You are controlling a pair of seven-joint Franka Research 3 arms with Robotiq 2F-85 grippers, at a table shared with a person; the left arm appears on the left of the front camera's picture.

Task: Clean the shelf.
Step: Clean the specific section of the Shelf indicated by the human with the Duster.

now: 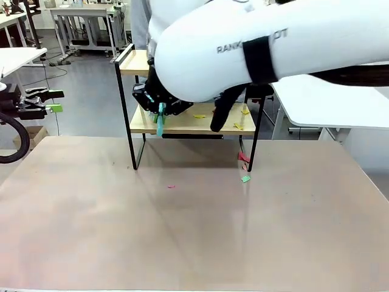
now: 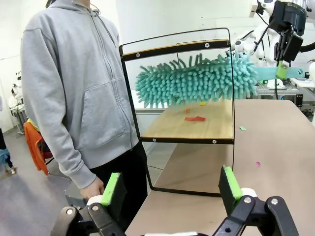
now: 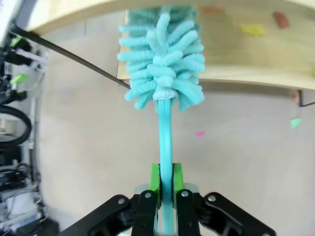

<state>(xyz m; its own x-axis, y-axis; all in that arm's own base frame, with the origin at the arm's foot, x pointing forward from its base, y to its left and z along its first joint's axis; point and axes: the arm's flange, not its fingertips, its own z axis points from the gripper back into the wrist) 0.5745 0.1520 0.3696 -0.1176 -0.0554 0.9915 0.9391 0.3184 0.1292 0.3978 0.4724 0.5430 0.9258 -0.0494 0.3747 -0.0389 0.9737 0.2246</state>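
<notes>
Teal duster (image 2: pixel 197 81): its fluffy head reaches in between the two boards of the shelf (image 1: pixel 182 126), above the lower board and clear of it in the left wrist view. The right gripper (image 3: pixel 166 172) has its green pads pressed together on the thin handle. The left gripper (image 2: pixel 170 186) hangs spread wide with nothing between its pads, well to the left of the shelf. The shelf stands at the far middle of the table (image 1: pixel 182 243). A red scrap (image 2: pixel 195 118) lies on the lower board, and a yellow one (image 1: pixel 199 116) too. A green scrap (image 1: pixel 245 179) and a pink one (image 1: pixel 171 186) lie on the table, near the shelf's right leg and in front of it. A person (image 2: pixel 74 88) in a grey hoodie stands just beyond the shelf. The white arm reads "RANK" and "OT", the letters between them hidden under a black strap.
</notes>
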